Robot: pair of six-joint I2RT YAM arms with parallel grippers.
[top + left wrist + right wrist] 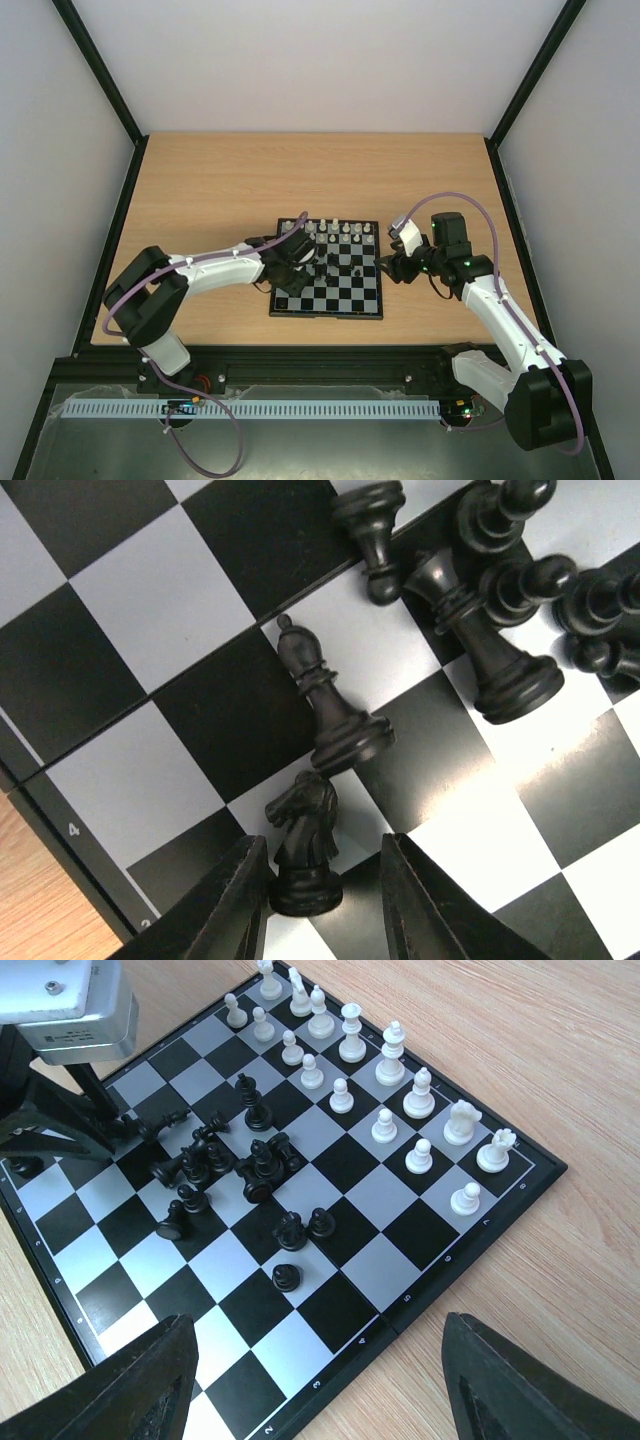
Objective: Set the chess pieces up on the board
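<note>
The left gripper (321, 842) sits partly open around a little black horse piece (300, 820), not squeezing it yet. On the black-and-grey checkered board (330, 1310), small white pieces (400, 1090) stand lined up. The black pieces (230, 1160) lie jumbled mid-board. The right gripper (325, 1365) hangs wide open, empty.

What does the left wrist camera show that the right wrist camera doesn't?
Only the left wrist view: the left gripper, close up, its fingers either side of a black knight lying on its side, with a black bishop just beyond. Only the right wrist view: the white pieces lined up in two rows along one edge of the board, and the right gripper, open and holding nothing. Both: the board and the jumbled black pieces.
</note>
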